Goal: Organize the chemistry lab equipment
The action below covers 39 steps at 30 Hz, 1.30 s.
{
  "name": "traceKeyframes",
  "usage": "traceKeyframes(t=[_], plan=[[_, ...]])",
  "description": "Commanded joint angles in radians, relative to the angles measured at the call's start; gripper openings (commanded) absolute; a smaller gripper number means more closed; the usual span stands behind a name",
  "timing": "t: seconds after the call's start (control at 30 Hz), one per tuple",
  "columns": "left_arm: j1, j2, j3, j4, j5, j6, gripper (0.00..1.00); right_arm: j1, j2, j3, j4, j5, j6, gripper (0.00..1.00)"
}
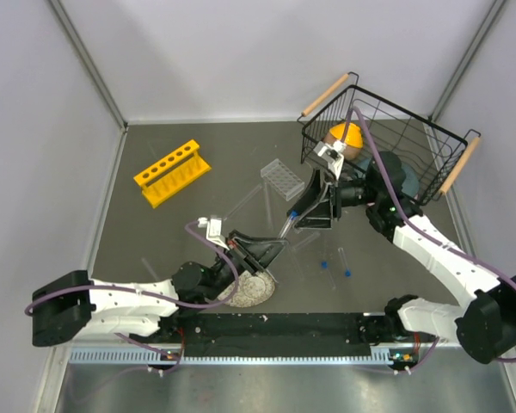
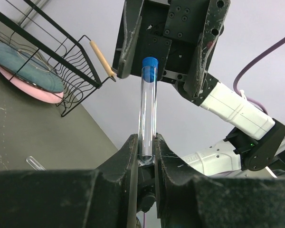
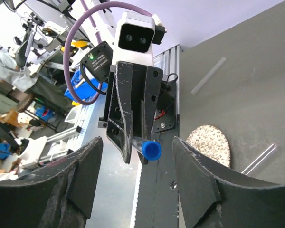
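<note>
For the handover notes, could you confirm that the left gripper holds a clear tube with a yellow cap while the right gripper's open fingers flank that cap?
Not quite: the left wrist view shows the cap is blue, not yellow. Otherwise yes: the left gripper holds the clear tube, and the right gripper's open fingers flank the cap.

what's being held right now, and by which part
The left pincer grips the blue-capped tube by the end opposite its cap. The right pincer stands open on either side of the blue cap, not touching it.
</note>
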Motion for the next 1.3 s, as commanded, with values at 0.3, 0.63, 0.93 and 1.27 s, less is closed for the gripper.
traceKeyframes(t=[0.3, 0.63, 0.93, 1.27], plan=[[-0.001, 0.02, 0.041, 0.072, -0.032, 0.014, 0.0, 0.043, 0.019, 0.031, 0.024, -0.003, 0.046, 0.08], [0.097, -0.313, 0.18, -0.762, 0.084, 0.078, 0.87, -0.045, 0.097, 0.313, -0.566, 0.197, -0.577, 0.05], [0.145, -0.65, 0.286, -1.609, -0.176, 0.16, 0.99, -0.022, 0.393, 0.517, -0.616, 0.658, -0.907, 0.06], [0.147, -0.718, 0.214, -1.708, -0.209, 0.082, 0.99, 0.069, 0.756, 0.778, -0.6, 0.84, -0.994, 0.07]])
